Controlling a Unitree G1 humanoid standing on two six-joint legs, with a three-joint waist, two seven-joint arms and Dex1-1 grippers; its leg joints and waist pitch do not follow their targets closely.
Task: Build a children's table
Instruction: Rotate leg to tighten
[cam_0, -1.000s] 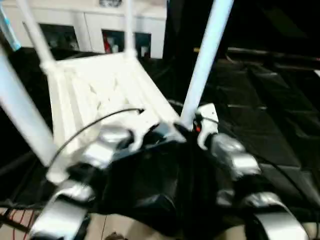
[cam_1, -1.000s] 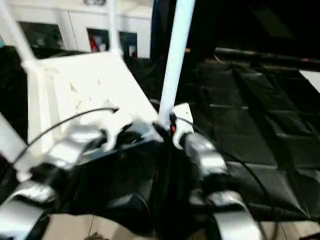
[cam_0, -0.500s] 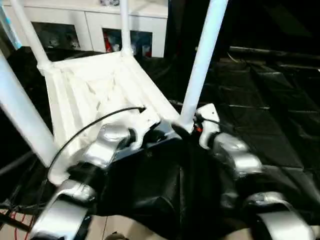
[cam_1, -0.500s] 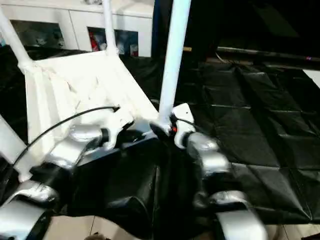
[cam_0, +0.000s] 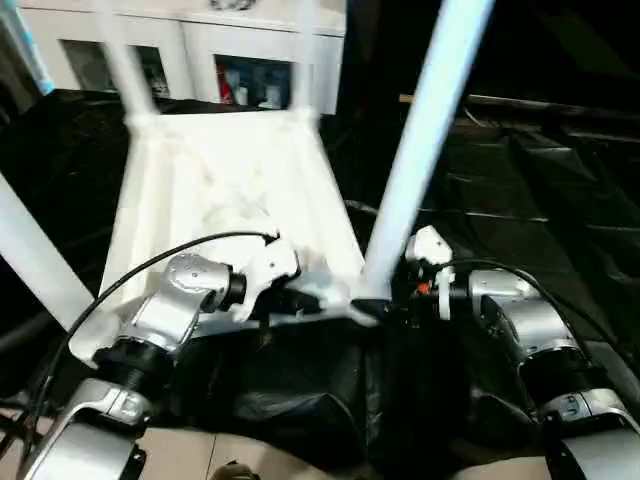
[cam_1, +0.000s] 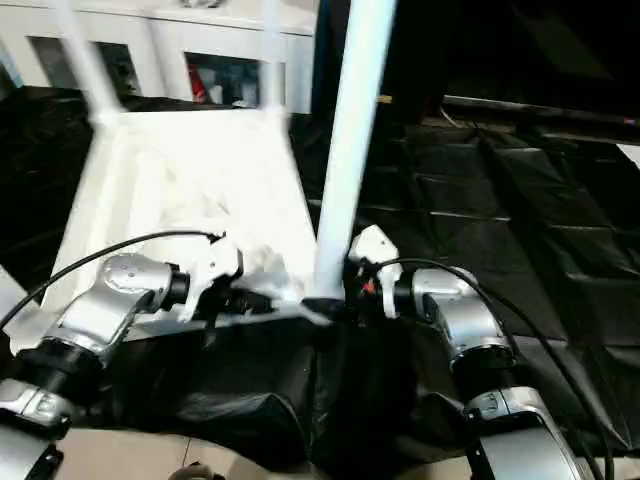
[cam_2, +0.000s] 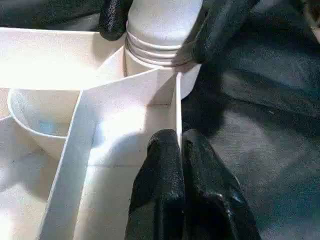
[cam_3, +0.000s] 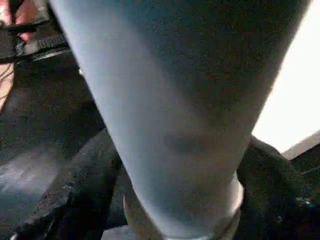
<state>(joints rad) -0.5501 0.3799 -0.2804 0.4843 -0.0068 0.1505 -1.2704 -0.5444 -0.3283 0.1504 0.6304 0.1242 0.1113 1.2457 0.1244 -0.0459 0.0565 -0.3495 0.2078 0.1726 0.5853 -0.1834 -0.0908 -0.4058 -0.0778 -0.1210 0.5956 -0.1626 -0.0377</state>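
The children's table lies upside down, its ribbed underside (cam_0: 220, 190) facing up on the black sheet. Three legs stand up from its corners: the far-left leg (cam_0: 120, 60), the far-right leg (cam_0: 305, 50) and the near-left leg (cam_0: 35, 250). The near-right leg (cam_0: 420, 150) rises from the corner in front of me. My right gripper (cam_0: 385, 300) is shut on this leg's threaded base (cam_2: 160, 45), one finger (cam_3: 75, 195) on each side. My left gripper (cam_2: 180, 150) is shut on the thin white rim wall (cam_2: 176, 110) next to that corner.
A white cabinet with glass doors (cam_0: 200, 40) stands behind the table. A black crumpled sheet (cam_0: 540, 200) covers the ground to the right and in front. A black cable (cam_0: 150, 265) loops over my left forearm. Bare pale floor (cam_0: 190, 455) shows at the near edge.
The view has swung, so the table sits more squarely ahead. My right forearm now reaches the leg base from the right, more level than before. The left gripper stays shut on the rim.
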